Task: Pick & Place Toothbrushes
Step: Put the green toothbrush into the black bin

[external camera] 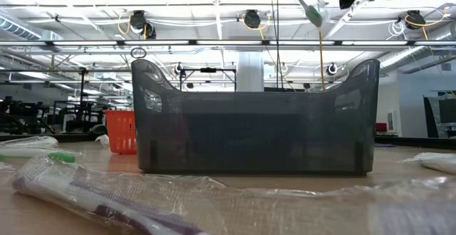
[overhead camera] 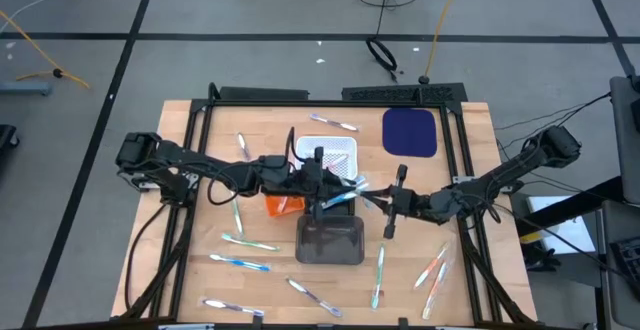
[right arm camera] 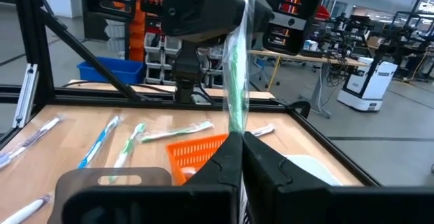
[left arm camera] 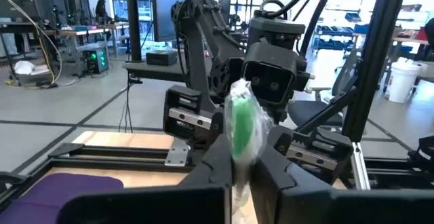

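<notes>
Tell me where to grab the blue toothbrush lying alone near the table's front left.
Grip the blue toothbrush at mid-handle, coming straight down from above. It lies flat on the table, running left to right, with bare wood on both long sides, so set the fingers across its thin width. Its wrapper may be slippery.

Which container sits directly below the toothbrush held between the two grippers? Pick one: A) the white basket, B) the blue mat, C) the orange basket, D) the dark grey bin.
D. In the high view the left gripper and right gripper both clamp the wrapped green toothbrush right over the dark grey bin; the low view shows it hanging above that bin's rim.
</notes>
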You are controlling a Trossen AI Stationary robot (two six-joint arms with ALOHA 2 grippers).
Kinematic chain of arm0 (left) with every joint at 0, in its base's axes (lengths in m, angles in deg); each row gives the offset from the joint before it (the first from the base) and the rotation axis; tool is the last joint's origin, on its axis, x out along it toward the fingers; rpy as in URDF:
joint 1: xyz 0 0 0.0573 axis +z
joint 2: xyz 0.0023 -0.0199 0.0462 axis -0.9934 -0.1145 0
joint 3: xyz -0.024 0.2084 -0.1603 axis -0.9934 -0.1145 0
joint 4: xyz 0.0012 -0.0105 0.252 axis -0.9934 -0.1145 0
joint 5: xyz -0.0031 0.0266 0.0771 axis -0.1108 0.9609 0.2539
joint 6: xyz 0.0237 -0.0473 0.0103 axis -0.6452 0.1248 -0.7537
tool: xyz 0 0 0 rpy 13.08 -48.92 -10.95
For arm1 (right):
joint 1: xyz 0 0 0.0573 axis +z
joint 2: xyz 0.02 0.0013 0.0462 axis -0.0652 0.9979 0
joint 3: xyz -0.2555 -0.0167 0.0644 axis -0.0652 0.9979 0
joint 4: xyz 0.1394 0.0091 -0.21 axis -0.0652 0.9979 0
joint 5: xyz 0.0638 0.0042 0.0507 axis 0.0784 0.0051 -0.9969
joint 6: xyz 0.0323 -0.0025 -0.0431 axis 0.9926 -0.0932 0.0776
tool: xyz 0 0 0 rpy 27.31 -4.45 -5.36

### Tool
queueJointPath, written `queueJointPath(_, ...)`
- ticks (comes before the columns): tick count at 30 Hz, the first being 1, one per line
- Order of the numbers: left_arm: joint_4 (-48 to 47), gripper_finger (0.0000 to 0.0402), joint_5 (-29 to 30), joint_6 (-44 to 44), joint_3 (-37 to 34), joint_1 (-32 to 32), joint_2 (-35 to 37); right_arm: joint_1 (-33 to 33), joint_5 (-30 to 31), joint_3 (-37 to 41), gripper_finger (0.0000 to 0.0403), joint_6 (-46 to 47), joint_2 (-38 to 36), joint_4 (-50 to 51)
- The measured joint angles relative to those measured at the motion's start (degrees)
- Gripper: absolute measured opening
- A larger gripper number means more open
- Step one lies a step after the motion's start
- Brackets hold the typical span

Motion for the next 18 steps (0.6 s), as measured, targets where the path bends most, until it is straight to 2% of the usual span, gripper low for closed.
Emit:
queueJointPath(9,-1.63,0.001,-0.37,0.2,0.0,0.0,0.04,-0.13,0.0,0.0,0.0011,-1.0,-0.2,0.98)
queueJointPath(14,-3.87,0.001,-0.94,1.43,0.0,-0.16,0.41,-0.17,1.38,0.0,0.006,-0.59,-0.22,2.98)
queueJointPath(18,-10.23,0.001,-1.22,2.33,0.0,-0.51,2.26,-0.2,1.78,0.0,0.0106,0.81,-0.51,6.19)
